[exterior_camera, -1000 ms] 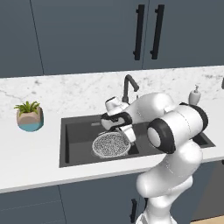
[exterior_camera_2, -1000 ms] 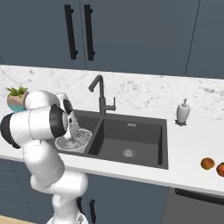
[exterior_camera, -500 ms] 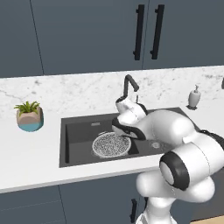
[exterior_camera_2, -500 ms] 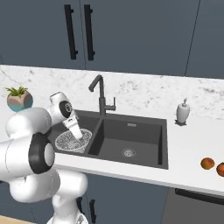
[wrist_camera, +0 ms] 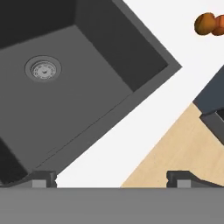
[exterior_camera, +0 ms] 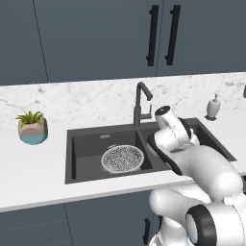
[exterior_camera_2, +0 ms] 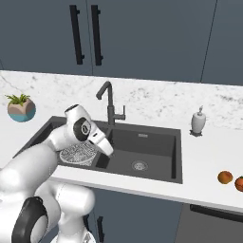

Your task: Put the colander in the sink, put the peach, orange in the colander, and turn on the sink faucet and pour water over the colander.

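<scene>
The white mesh colander [exterior_camera: 122,158] [exterior_camera_2: 77,153] lies upright in the left basin of the dark grey sink [exterior_camera: 72,144] [exterior_camera_2: 176,156]. My gripper [wrist_camera: 113,177] [exterior_camera_2: 105,148] hangs open over the sink's divider, to the right of the colander, with nothing between its fingers. It looks down on the right basin [wrist_camera: 109,57] and its round drain [wrist_camera: 43,69]. The orange [exterior_camera_2: 225,177] [wrist_camera: 204,22] and the redder peach [exterior_camera_2: 239,183] [wrist_camera: 218,25] sit touching on the counter far right of the sink. The black faucet [exterior_camera: 140,103] [exterior_camera_2: 110,102] stands behind the divider, with no water running.
A white soap dispenser [exterior_camera: 213,106] [exterior_camera_2: 198,122] stands right of the sink. A potted plant [exterior_camera: 32,128] [exterior_camera_2: 21,107] sits on the counter at the left. Dark cabinets with black handles hang above. Wooden floor [wrist_camera: 188,148] shows beyond the counter's front edge.
My hand has drawn away from the colander and swung right, toward the right basin. The colander stays in the left basin.
</scene>
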